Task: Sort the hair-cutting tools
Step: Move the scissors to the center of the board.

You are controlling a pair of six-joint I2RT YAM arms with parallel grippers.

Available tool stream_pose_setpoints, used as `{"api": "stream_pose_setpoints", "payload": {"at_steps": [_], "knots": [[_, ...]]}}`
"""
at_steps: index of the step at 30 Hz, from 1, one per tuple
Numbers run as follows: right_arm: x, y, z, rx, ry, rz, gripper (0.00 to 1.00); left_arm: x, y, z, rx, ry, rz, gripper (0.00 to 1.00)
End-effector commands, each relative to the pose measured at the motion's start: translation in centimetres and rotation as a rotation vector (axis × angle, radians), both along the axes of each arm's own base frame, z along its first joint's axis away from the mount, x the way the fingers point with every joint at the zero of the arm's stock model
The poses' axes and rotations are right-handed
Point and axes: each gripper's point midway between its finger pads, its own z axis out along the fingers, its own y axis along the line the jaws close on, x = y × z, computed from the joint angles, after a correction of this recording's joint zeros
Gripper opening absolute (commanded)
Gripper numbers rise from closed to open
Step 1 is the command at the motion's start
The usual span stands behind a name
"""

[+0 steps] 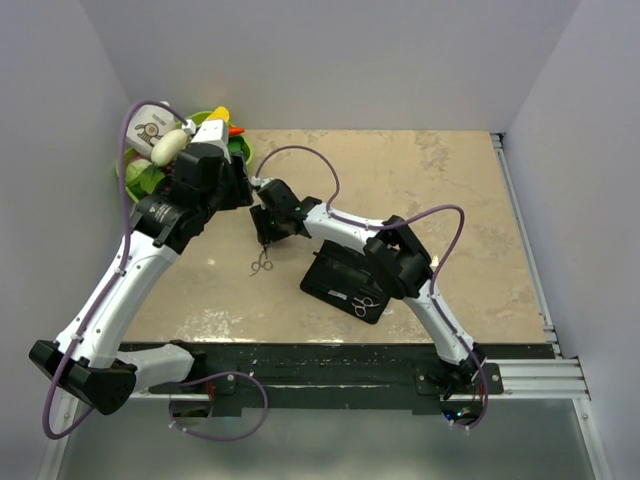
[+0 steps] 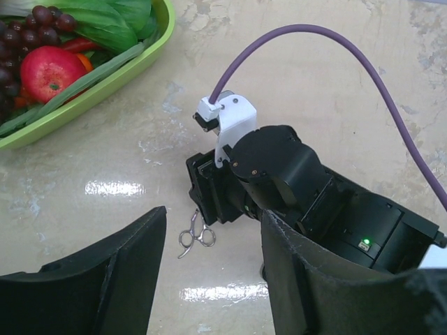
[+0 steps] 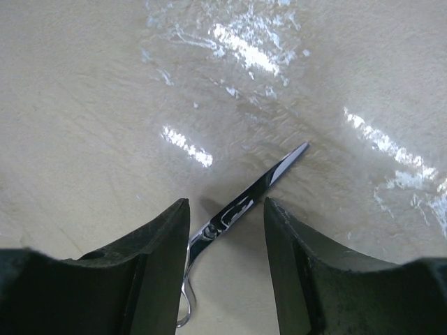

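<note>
One pair of silver scissors (image 1: 262, 263) lies on the beige table. My right gripper (image 1: 266, 236) stands over its blade end, open. In the right wrist view the closed blades (image 3: 272, 174) lie on the table between my spread fingers, with the gripper (image 3: 225, 202) astride them and not gripping. My left gripper (image 1: 243, 192) is open and empty just behind; its view shows the ring handles (image 2: 196, 237) and the right gripper's black body (image 2: 279, 174). A second pair of scissors (image 1: 360, 304) lies on the flat black case (image 1: 335, 280). I cannot see the black comb.
A green tray (image 1: 238, 150) of fruit and vegetables sits at the table's back left corner, with its rim also in the left wrist view (image 2: 105, 84). A white pouch (image 1: 152, 125) lies in it. The right arm's purple cable (image 2: 335, 42) arches overhead.
</note>
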Motion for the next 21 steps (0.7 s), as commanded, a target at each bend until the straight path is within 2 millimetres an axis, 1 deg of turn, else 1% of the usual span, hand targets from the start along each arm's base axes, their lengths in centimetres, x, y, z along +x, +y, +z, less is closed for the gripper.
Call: {"api": "stream_pose_setpoints", "payload": {"at_steps": [1,2,4,5,8,11,14,19,21], "knots": [[-5.2,-5.1,-6.0,-0.226,0.182,-0.008,0.51,0.1,0.3,0.8,-0.003,-0.043,0.001,0.61],[-5.6,-5.4,-6.2,-0.236,0.187,-0.007,0.51,0.1,0.3,0.6,-0.001,-0.040,0.001,0.61],[-6.5,-5.2,-6.4,-0.247,0.188,0.006,0.51,0.1,0.3,0.5,-0.004,-0.040,-0.002,0.61],[-7.2,-5.1,-6.7,-0.260,0.192,0.018,0.51,0.1,0.2,0.3,-0.003,-0.036,-0.003,0.61],[-8.0,-4.6,-7.3,-0.277,0.191,0.031,0.51,0.0,0.3,0.2,-0.001,-0.038,-0.003,0.61],[-7.9,-3.9,-7.5,-0.283,0.188,0.034,0.52,0.0,0.4,-0.1,0.005,-0.036,-0.004,0.61],[-7.6,-3.1,-7.1,-0.264,0.183,0.024,0.53,-0.1,0.5,-0.1,0.009,-0.038,-0.005,0.61],[-8.4,-2.9,-7.8,-0.278,0.192,0.025,0.52,-0.4,0.9,0.0,0.018,-0.045,0.001,0.62],[-9.0,-3.2,-8.6,-0.296,0.204,0.031,0.51,-0.6,1.0,-0.3,0.021,-0.041,0.001,0.62]]}}
